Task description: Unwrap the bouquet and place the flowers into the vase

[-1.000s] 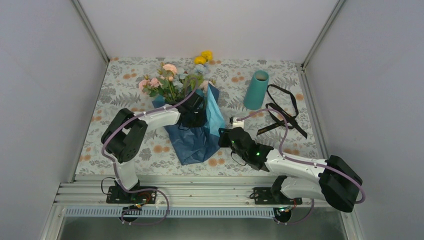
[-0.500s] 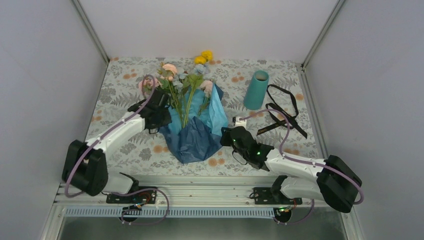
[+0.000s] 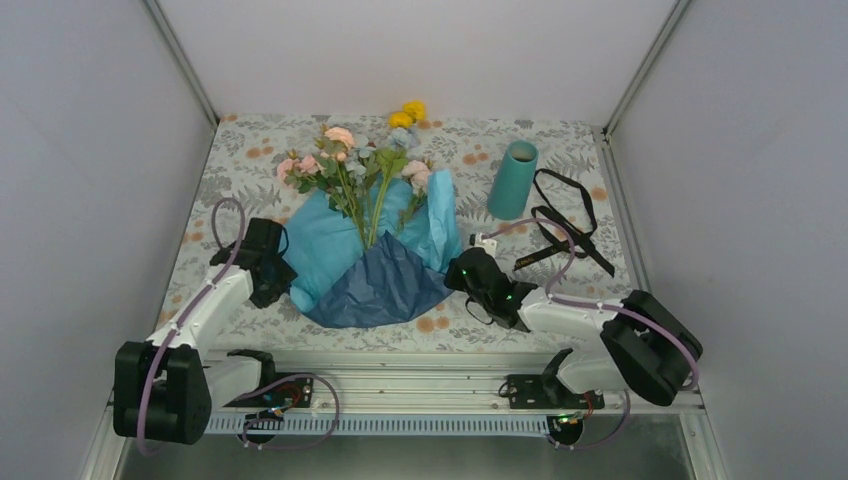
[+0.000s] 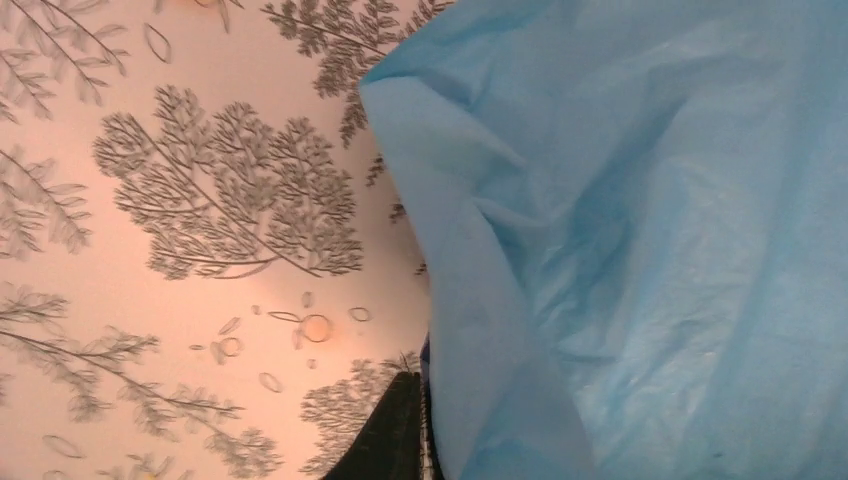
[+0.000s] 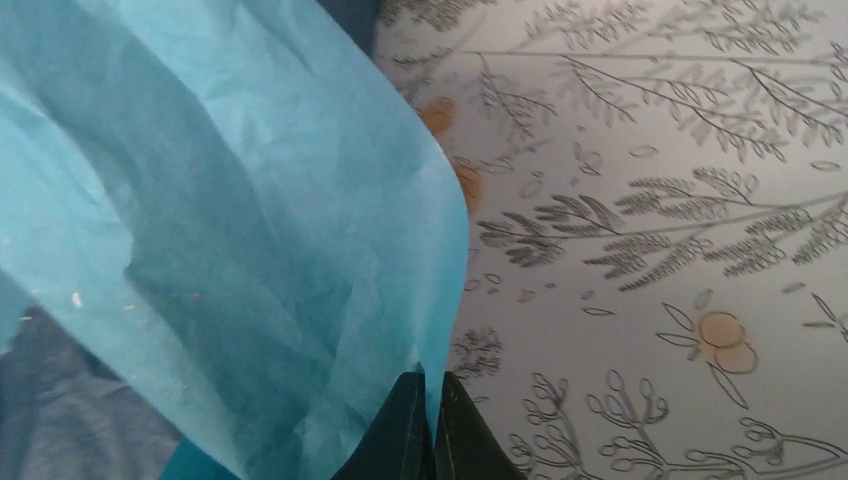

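The left tool [image 3: 277, 283], pinched shut on the blue paper [image 3: 330, 240] like the right tool [image 5: 428, 392], has pulled it open toward nine o'clock, so the flowers [image 3: 350, 165] now lie bare.

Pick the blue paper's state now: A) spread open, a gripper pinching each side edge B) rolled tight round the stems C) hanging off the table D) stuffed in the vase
A: the blue paper lies spread under the flowers, the left gripper and right gripper each shut on one side edge.

Left pincer [image 3: 285, 285] from above the flowers [image 3: 350, 170] out leftward, blue paper [image 3: 330, 245] now open on the left.
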